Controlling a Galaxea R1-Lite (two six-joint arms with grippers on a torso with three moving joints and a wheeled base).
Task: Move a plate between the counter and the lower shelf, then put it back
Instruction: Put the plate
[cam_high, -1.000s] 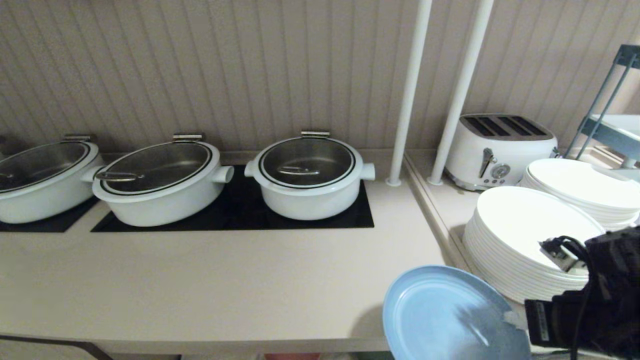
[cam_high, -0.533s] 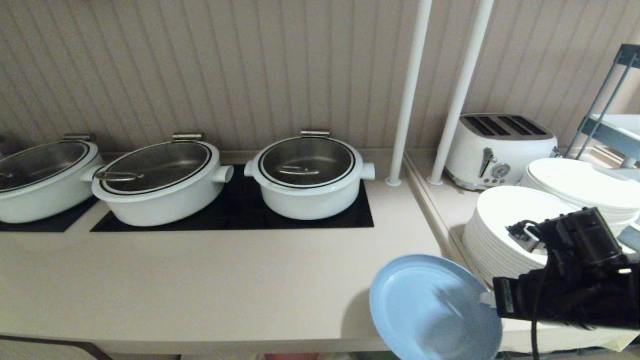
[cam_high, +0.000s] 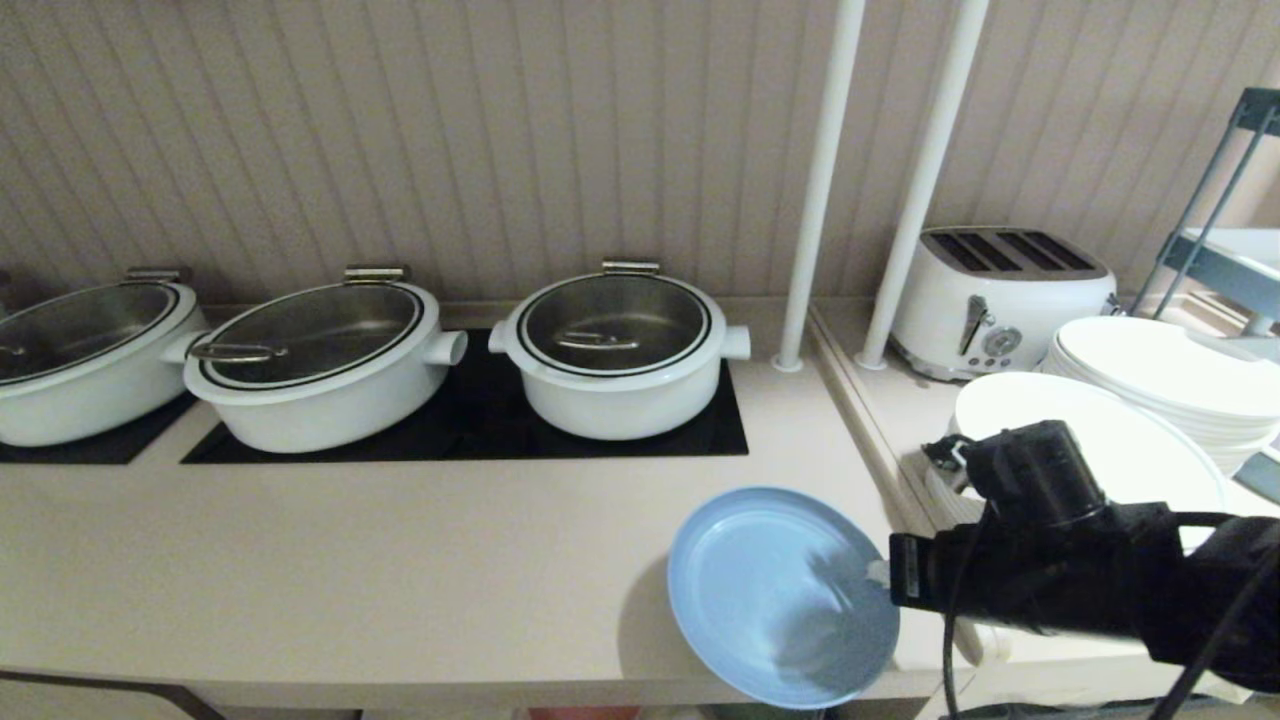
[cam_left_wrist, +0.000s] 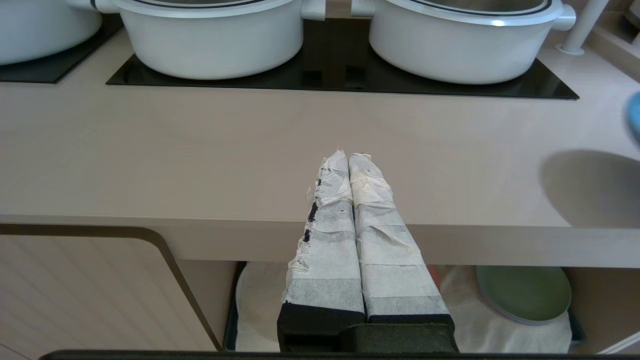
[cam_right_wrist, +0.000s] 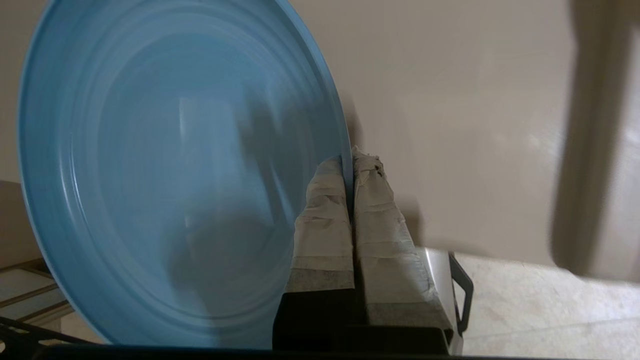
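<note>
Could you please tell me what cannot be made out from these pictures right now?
- Lower shelf: the left wrist view shows only a strip; the counter and left tool cover the rest.
- Plate: whether it touches the counter; its shadow suggests not.
- White plate stack: partly hidden in the head view by the right tool.

This is looking like a buffet-style serving kitchen. Three white lidded pots (cam_high: 618, 355) are sitting in a row on black hob panels (cam_high: 470, 425) set into a long beige counter (cam_high: 380, 560). To the right, tall stacks of white plates (cam_high: 1120, 440) are waiting beside a white four-slot toaster (cam_high: 1000, 300), with ribbed wall panelling (cam_high: 450, 140) running behind.
</note>
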